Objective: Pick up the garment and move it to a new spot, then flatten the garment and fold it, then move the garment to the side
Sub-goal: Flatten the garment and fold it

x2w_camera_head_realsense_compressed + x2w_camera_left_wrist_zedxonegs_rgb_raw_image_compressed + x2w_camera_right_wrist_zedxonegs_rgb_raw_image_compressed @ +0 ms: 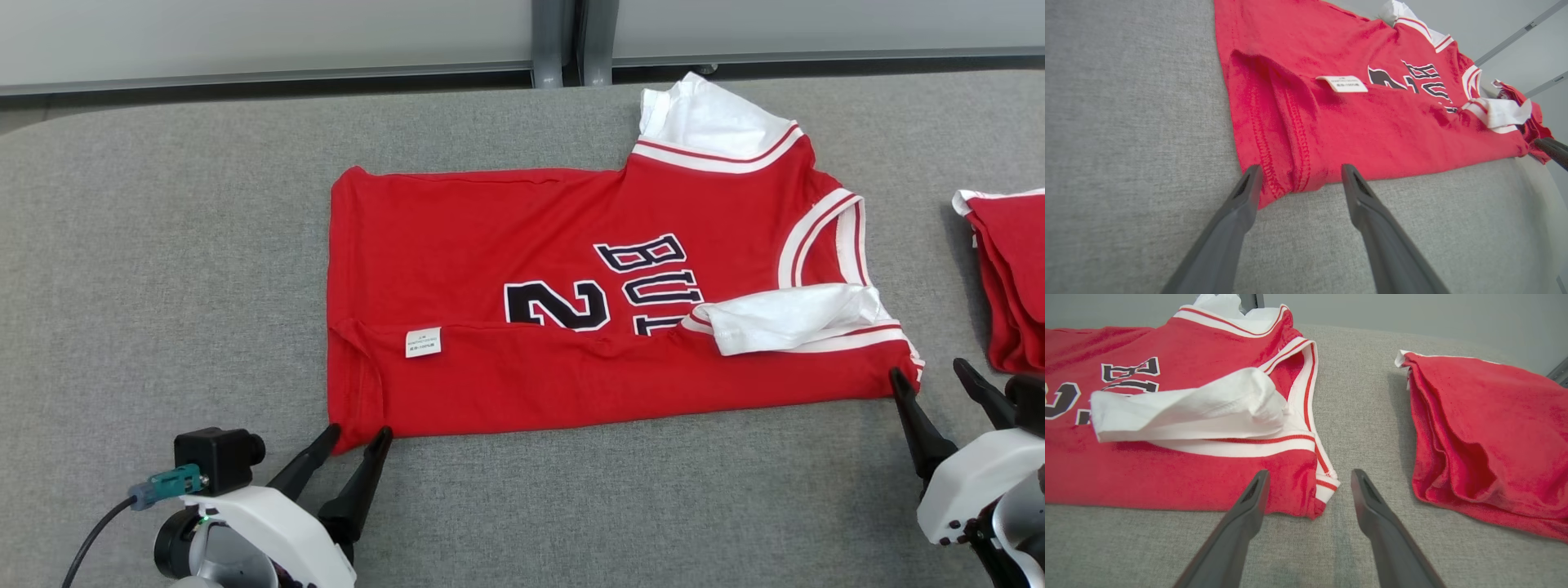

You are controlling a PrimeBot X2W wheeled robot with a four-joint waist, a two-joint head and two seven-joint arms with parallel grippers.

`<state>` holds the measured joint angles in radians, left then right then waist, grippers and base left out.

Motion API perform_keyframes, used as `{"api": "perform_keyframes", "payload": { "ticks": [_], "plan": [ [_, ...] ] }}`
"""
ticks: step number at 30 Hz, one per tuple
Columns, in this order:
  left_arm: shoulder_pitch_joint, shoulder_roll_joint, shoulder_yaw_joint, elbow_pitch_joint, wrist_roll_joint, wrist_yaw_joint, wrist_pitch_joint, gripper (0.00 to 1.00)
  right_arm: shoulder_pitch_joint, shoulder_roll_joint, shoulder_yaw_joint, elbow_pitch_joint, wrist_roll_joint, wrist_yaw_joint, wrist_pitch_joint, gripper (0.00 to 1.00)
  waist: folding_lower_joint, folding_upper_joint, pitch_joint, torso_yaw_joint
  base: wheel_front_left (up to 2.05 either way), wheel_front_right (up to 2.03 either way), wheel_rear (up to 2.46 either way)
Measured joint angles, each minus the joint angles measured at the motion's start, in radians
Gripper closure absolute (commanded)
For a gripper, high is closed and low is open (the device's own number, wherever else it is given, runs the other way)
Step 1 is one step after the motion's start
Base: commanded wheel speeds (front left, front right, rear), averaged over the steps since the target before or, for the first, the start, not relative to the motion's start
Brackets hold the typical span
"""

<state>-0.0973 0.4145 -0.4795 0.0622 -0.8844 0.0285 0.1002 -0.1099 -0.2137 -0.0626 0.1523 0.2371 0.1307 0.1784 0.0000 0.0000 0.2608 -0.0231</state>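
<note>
Red jersey [571, 327] half-folded on grey table [163, 245]. At its 7 o'clock corner, left gripper [359, 429] open; at 4 o'clock corner, right gripper [927, 367] open. Second red pile [1008, 278] at 3 o'clock.

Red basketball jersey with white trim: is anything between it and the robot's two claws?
Nothing visible does. The open left gripper and open right gripper each sit at a near corner of the red jersey on the grey fabric table. A folded red garment lies apart, rightward.
</note>
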Motion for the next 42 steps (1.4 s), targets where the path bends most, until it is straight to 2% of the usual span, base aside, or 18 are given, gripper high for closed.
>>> {"api": "perform_keyframes", "payload": {
  "ticks": [8,17,18,19,21,22,23,24,27,29,30,31,32,33,37,42],
  "plan": [
    [-0.027,-0.015,-0.027,-0.019,0.022,0.01,0.014,0.0,-0.03,0.004,-0.015,0.02,-0.06,0.0,0.07,0.0,0.0,0.0,0.044,0.0,0.0,0.0,0.0],
    [-0.044,-0.035,-0.055,0.0,0.027,0.003,0.023,0.02,-0.065,0.006,-0.001,0.06,-0.069,0.0,0.115,0.0,0.0,0.0,0.065,0.015,0.0,0.0,0.0],
    [-0.046,-0.035,-0.057,0.003,0.028,0.003,0.023,0.18,-0.066,0.006,0.002,0.063,-0.067,0.0,0.116,0.0,0.0,0.0,0.066,0.015,0.0,0.0,0.0],
    [-0.049,-0.035,-0.057,0.007,0.028,0.003,0.024,0.44,-0.069,0.006,0.004,0.067,-0.066,0.0,0.116,0.0,0.0,0.0,0.066,0.014,0.0,0.0,0.0],
    [-0.053,-0.031,-0.055,0.016,0.028,0.003,0.024,0.55,-0.078,0.002,0.008,0.08,-0.062,0.0,0.121,0.0,0.0,0.0,0.068,0.014,0.0,0.0,0.0],
    [-0.053,-0.031,-0.055,0.016,0.028,0.003,0.024,0.55,-0.078,0.002,0.008,0.08,-0.062,0.0,0.121,0.0,0.0,0.0,0.068,0.014,0.0,0.0,0.0],
    [-0.054,-0.028,-0.053,0.019,0.028,0.003,0.023,0.58,-0.083,0.001,0.009,0.086,-0.061,0.0,0.122,0.19,0.0,0.0,0.069,0.014,0.0,0.0,0.0],
    [-0.056,-0.023,-0.049,0.026,0.028,0.003,0.022,0.61,-0.092,-0.002,0.011,0.096,-0.06,0.0,0.122,0.54,0.0,0.0,0.07,0.014,0.0,0.0,0.0],
    [-0.059,-0.018,-0.042,0.035,0.021,-0.001,0.022,0.64,-0.107,-0.002,0.019,0.113,-0.048,0.0,0.126,0.74,0.0,0.0,0.073,0.015,0.0,0.0,0.0],
    [-0.06,-0.017,-0.038,0.042,0.013,-0.008,0.022,0.69,-0.113,-0.003,0.025,0.123,-0.045,0.001,0.129,0.95,0.0,0.0,0.074,0.017,0.0,0.0,0.0],
    [-0.061,-0.016,-0.036,0.046,0.011,-0.01,0.022,0.73,-0.116,-0.004,0.028,0.128,-0.043,0.001,0.13,1.0,0.0,0.0,0.074,0.017,0.0,0.0,0.0],
    [-0.063,-0.015,-0.036,0.05,0.011,-0.013,0.021,0.8,-0.119,-0.005,0.029,0.133,-0.037,0.001,0.13,1.0,0.0,0.0,0.074,0.018,0.0,0.0,0.0],
    [-0.066,-0.014,-0.036,0.056,0.01,-0.019,0.021,0.94,-0.123,-0.007,0.035,0.14,-0.031,0.001,0.13,1.0,0.0,0.0,0.073,0.018,0.0,0.0,0.0],
    [-0.069,-0.012,-0.036,0.061,0.009,-0.021,0.021,1.0,-0.126,-0.011,0.041,0.146,-0.025,0.001,0.131,1.0,0.0,0.0,0.072,0.019,0.0,0.0,0.0],
    [-0.07,-0.005,-0.034,0.065,-0.004,-0.037,0.023,1.0,-0.132,-0.023,0.044,0.162,-0.008,0.002,0.129,1.0,0.0,0.0,0.061,0.021,0.0,0.0,0.0],
    [-0.043,0.044,-0.013,0.038,-0.036,-0.057,0.041,1.0,-0.12,-0.059,0.044,0.154,0.02,0.003,0.15,1.0,0.0,0.0,0.03,0.021,0.0,0.0,0.0]
  ]
}}
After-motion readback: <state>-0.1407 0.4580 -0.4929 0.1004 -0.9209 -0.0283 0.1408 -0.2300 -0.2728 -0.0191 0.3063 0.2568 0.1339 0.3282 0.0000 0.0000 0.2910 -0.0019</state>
